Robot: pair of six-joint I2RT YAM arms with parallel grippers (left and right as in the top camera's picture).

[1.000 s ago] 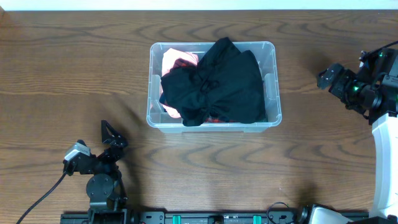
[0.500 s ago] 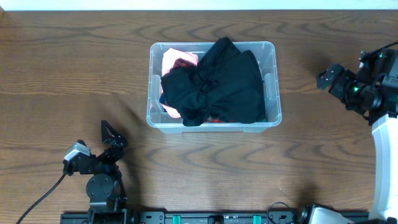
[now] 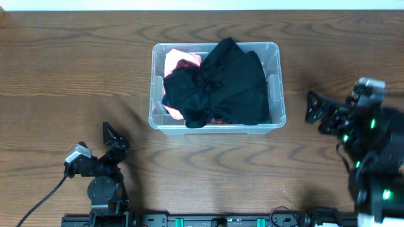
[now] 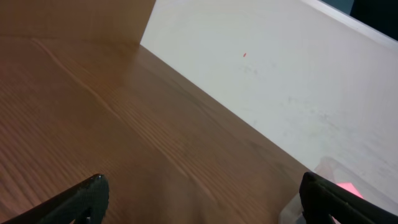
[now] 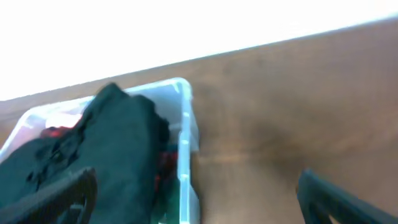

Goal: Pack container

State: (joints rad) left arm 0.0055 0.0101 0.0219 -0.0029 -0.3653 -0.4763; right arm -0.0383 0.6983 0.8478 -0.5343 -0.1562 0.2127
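For the right gripper [image 3: 317, 111]: spread wide, one finger at each lower corner of the right wrist view; blurred in the overhead view; shifted since a second ago, from 3 o'clock of the container near the table's right edge, down and inward to just past 3 o'clock toward 4, closer to the right wall yet clear of it. For the left gripper [image 3: 114, 139]: also spread wide, parked at 8 o'clock of the container and well apart from it; same place as a second ago; in the left wrist view, nothing but bare wooden table [image 3: 57, 75] between the fingers.

As for the container [image 3: 214, 44]: unmoved, upright and open-topped, near the far middle of the table; packed with a bunched black garment [image 3: 221, 82] covering the middle and right and rising above the rim in the right wrist view; pink cloth [image 3: 178, 62] showing at the 10 o'clock corner; a sliver of red fabric [image 3: 218, 120] along the 6 o'clock wall.

Seen from the right gripper: container between 9 and 10 o'clock, near, not touching; clear corner and black heap left of centre in the right wrist view. Seen from the left gripper: container between 2 and 3 o'clock, well apart.
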